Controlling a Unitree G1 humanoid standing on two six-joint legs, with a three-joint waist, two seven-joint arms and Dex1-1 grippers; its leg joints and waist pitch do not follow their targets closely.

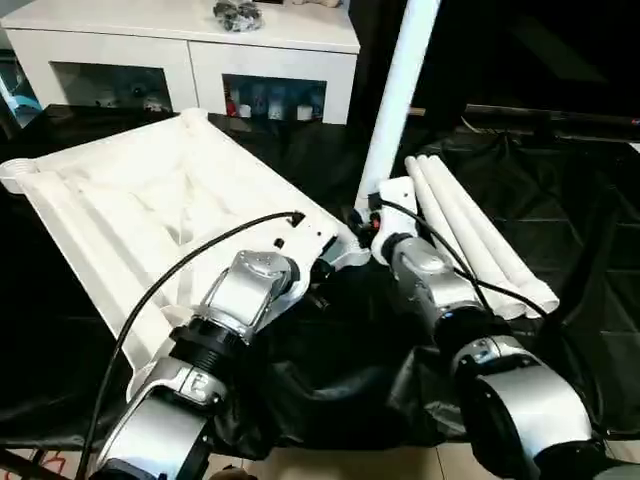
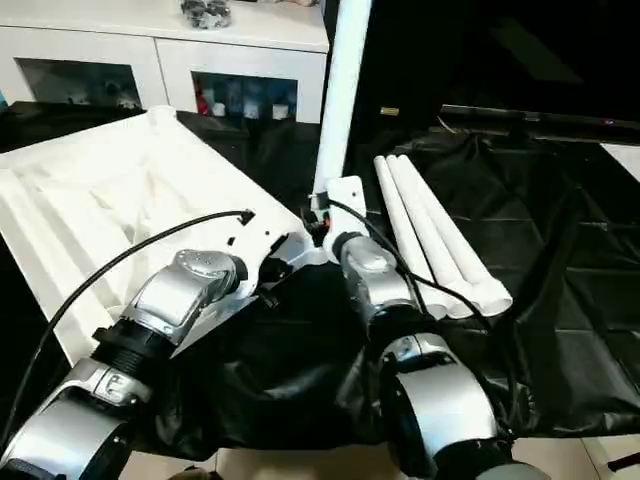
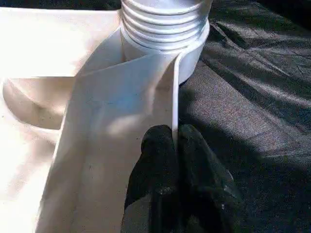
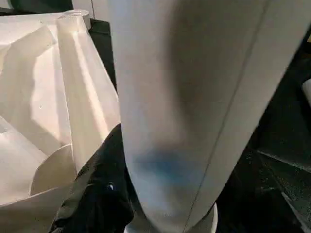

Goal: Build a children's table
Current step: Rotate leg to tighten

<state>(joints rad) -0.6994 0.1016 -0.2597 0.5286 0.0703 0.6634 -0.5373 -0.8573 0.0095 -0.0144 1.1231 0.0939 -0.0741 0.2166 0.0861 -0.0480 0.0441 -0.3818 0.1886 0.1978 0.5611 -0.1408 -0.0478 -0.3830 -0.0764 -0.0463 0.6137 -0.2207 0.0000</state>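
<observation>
The children's table top (image 1: pixel 150 200) lies upside down on the black cloth, ribbed underside up. One white leg (image 1: pixel 395 100) stands upright, its ridged end (image 3: pixel 165 24) seated in the right-hand corner socket. My right gripper (image 1: pixel 372 222) is shut around the base of that leg, with one black finger (image 4: pixel 97 194) showing beside the tube. My left gripper (image 3: pixel 175 138) is shut on the thin raised rim (image 3: pixel 174 97) of the top, just short of the same corner. Three loose legs (image 1: pixel 480 240) lie side by side on the cloth to the right.
A white cabinet (image 1: pixel 190 50) with glass doors stands behind the table top. Black cloth (image 1: pixel 580 250) covers the floor, wrinkled near my arms. A black cable (image 1: pixel 180 270) runs along my left forearm. Bare pale floor (image 1: pixel 340 465) shows at the near edge.
</observation>
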